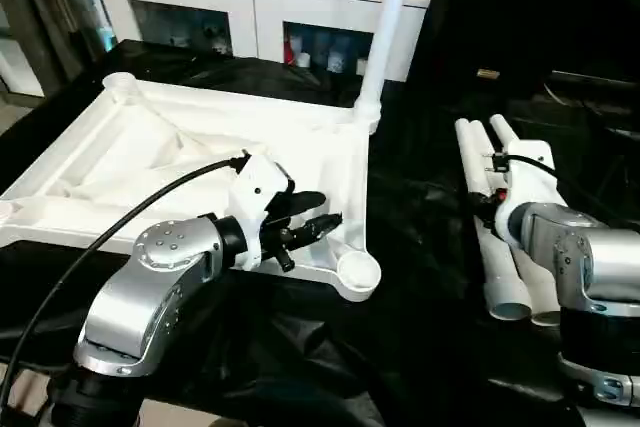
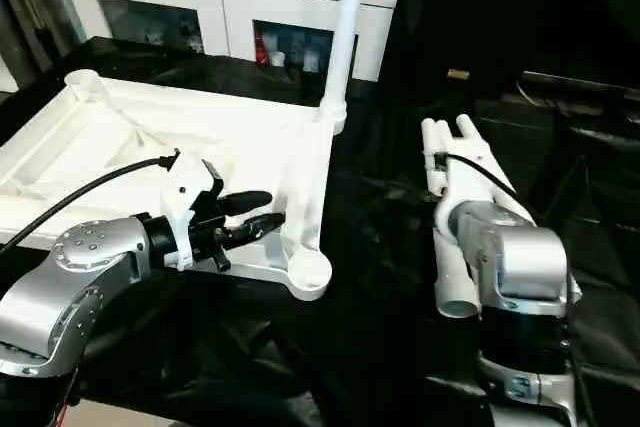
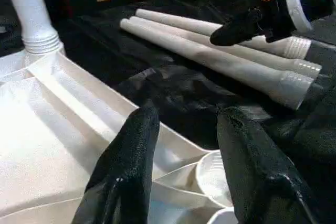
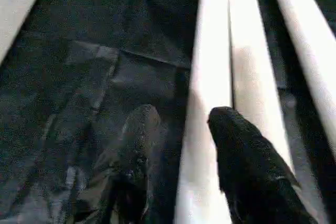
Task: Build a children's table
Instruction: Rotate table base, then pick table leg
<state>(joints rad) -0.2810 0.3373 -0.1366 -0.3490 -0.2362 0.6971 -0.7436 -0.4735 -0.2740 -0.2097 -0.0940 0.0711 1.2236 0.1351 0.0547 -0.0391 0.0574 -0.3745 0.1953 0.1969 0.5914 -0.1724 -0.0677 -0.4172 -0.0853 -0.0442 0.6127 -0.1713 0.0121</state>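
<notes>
Lying ribbed side up at frame left, the glossy square tabletop point(image 1: 150, 147) holds one upright tubular leg point(image 1: 385, 27); left gripper point(image 3: 184, 124) partly open over its round corner socket point(image 1: 358, 272); right gripper point(image 4: 176, 124) gapes, empty, astride smooth loose legs point(image 1: 500, 247) at right.

No legible text or labels anywhere.

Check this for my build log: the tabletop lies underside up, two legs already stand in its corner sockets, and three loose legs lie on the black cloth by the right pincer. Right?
Not quite. One leg stands in a corner socket of the tabletop, not two; the left eye view shows the near socket and the far left one empty. The tabletop does lie underside up, and three loose legs lie on the black cloth by the right pincer.
</notes>
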